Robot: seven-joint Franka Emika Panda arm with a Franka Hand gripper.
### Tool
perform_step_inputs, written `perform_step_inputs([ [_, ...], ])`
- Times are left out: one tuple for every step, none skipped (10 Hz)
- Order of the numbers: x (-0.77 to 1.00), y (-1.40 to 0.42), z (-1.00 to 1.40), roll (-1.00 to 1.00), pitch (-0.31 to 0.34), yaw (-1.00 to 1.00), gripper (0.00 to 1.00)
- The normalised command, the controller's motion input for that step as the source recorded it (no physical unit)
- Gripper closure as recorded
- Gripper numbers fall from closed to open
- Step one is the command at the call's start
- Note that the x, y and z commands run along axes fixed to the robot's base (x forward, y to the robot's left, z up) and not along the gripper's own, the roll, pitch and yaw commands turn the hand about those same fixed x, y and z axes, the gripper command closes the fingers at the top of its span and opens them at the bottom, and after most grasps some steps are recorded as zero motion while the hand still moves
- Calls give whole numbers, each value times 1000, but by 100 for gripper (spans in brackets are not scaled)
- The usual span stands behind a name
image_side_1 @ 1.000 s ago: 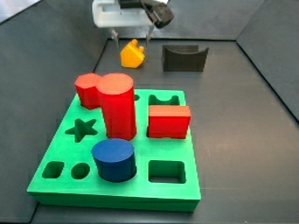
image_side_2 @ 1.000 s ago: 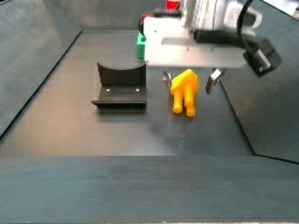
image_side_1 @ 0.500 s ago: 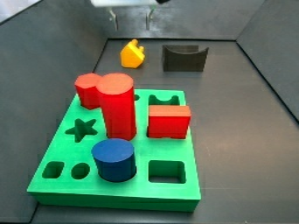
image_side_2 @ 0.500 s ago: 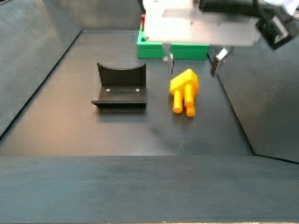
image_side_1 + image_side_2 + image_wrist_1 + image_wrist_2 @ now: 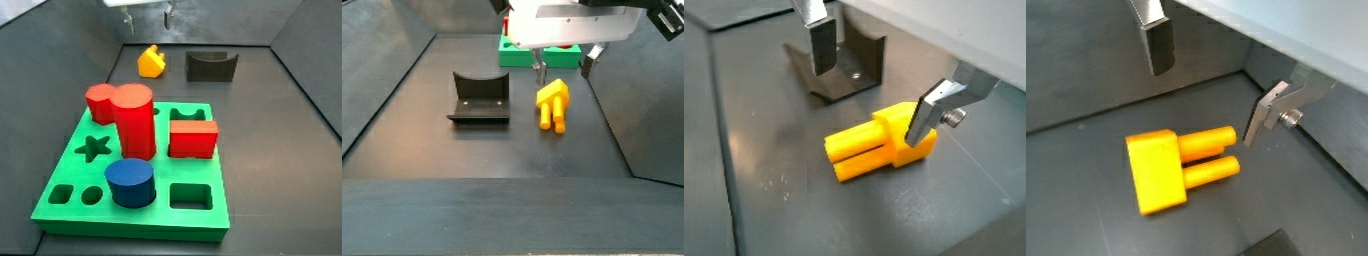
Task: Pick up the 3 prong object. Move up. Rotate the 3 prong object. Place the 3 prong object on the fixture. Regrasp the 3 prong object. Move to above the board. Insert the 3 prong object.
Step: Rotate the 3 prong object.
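Note:
The 3 prong object (image 5: 152, 62) is a yellow-orange block lying flat on the dark floor beside the fixture (image 5: 210, 66), apart from it. In a side view its prongs (image 5: 551, 120) point toward the camera. My gripper (image 5: 564, 72) hangs open above it, with nothing between the fingers (image 5: 822, 45). Both wrist views show the 3 prong object (image 5: 878, 148) (image 5: 1165, 172) below the spread silver fingers (image 5: 1263, 116). The fixture (image 5: 859, 66) stands just past it in a wrist view. The green board (image 5: 80, 182) lies nearer the camera in a side view.
On the board stand a tall red cylinder (image 5: 134, 120), another red piece (image 5: 98, 101), a red cube (image 5: 194, 139) and a blue cylinder (image 5: 130, 182). Grey walls (image 5: 396, 60) slope up round the floor. The fixture (image 5: 480, 98) sits left of the yellow piece.
The gripper has risen straight up from around the 3 prong object, still open. The object lies where it was.

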Motion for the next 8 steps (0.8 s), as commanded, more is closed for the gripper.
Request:
perform_step_inputs([
  [34, 1, -75, 1, -6, 1000, 0],
  [33, 0, -57, 1, -7, 1000, 0],
  [35, 0, -48, 1, -7, 1000, 0],
  [38, 1, -42, 1, -8, 1000, 0],
  [40, 1, -37, 1, -8, 1000, 0],
  [40, 1, -34, 1, -9, 1000, 0],
  [40, 2, -34, 1, -9, 1000, 0],
  [41, 2, -32, 1, -9, 1000, 0],
])
